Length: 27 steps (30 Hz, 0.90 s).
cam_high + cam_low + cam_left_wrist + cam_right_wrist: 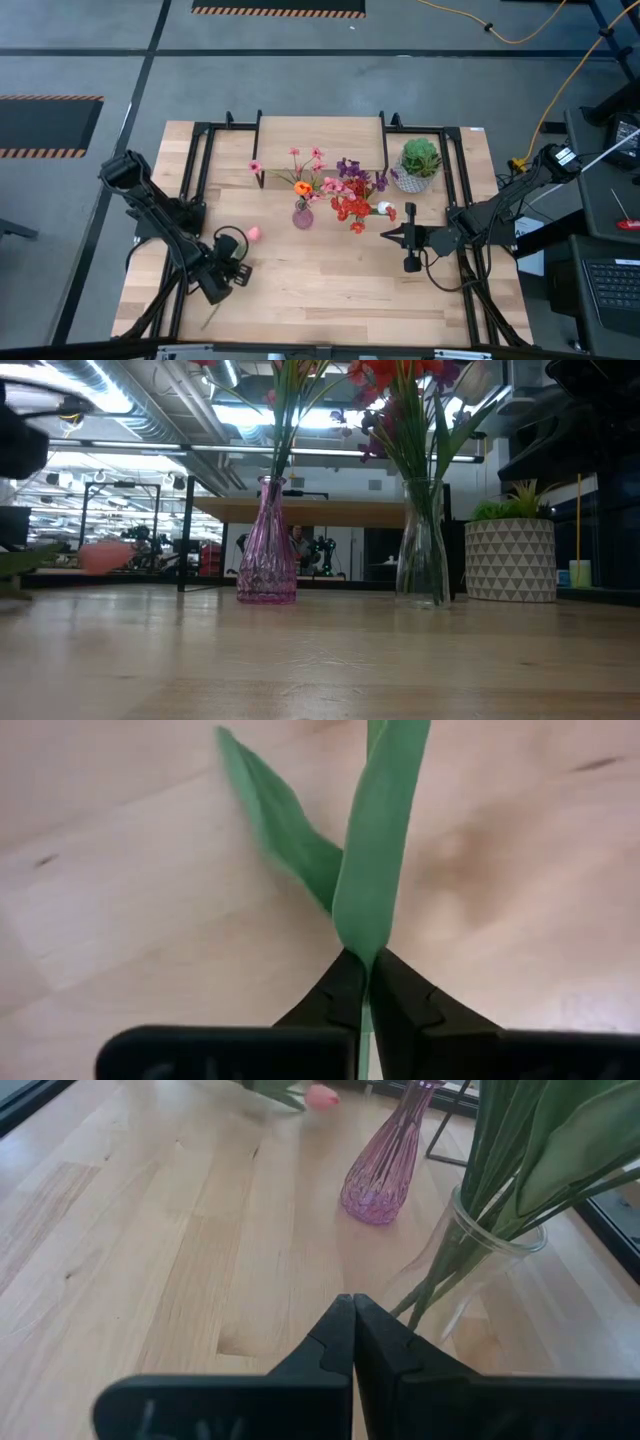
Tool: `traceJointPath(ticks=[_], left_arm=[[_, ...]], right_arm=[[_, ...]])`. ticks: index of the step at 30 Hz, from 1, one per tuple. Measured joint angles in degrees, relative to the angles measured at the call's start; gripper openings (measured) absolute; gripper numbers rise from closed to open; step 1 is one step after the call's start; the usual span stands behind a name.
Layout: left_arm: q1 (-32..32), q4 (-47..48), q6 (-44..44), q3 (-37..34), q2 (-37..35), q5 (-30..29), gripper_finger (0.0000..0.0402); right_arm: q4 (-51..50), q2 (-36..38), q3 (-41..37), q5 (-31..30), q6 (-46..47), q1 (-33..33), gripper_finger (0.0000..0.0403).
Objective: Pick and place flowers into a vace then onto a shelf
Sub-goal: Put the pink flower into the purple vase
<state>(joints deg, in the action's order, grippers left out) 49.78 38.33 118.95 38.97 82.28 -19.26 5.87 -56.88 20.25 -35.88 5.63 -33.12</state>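
Nearest the front edge of the bench (330, 290), the left gripper (236, 268) sits low on the left side, clenched on the green stem (375, 850) of a pink tulip (254, 234). In the left wrist view the fingers (335, 1000) pinch the stem where a leaf (280, 820) branches off, with bare wood behind. The stem's tail end trails toward the front edge, and the pink bloom lies past the gripper, toward the middle of the bench; whether it touches the wood is hard to tell from above.

The right gripper (409, 240) is on the right side, a little farther back, pointing left toward the vases. Its fingers (335, 1345) are pressed together on nothing, well above the bench, to the right of the clear vase (470, 1270).

Farther in, near the middle, stands a pink glass vase (302, 215) with orange and pink flowers (304, 170). Just to its right the clear vase holds a fuller bunch (352, 195) of red, purple and pink blooms with a white bud. Both vases stand upright on the bench, in front of the shelf (320, 135).

The shelf runs along the back middle of the bench, its light board on black legs. To its right, at the back, is a spiky green plant (420, 155) in a patterned white pot (510, 560).
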Motion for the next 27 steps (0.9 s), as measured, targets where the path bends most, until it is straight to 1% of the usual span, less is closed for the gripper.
traceJointPath(ticks=[12, 15, 19, 22, 27], left_arm=[[0.0, 0.29, -12.25, 6.15, -0.28, -11.86, 0.0004], [-0.3, 0.3, -14.89, 7.7, -0.28, -13.21, 0.0004], [-2.04, 0.01, -18.81, 9.48, -0.28, -13.29, 0.0004], [-3.68, -2.83, -26.65, 10.16, -0.29, -14.45, 0.0004], [-6.46, -12.41, -44.04, 10.22, -0.3, -17.14, 0.0004]], right_arm=[[0.0, 0.0, 0.0, 0.0, -0.13, 0.02, 0.0004], [0.0, 0.0, 0.0, 0.0, -0.13, 0.01, 0.0004], [0.0, 0.0, 0.0, -0.02, -0.43, 0.02, 0.0004], [0.0, 0.0, 0.0, 0.0, -0.57, 0.0, 0.0004], [0.35, 0.0, 0.0, 0.0, -0.58, 0.0, 0.0004]])
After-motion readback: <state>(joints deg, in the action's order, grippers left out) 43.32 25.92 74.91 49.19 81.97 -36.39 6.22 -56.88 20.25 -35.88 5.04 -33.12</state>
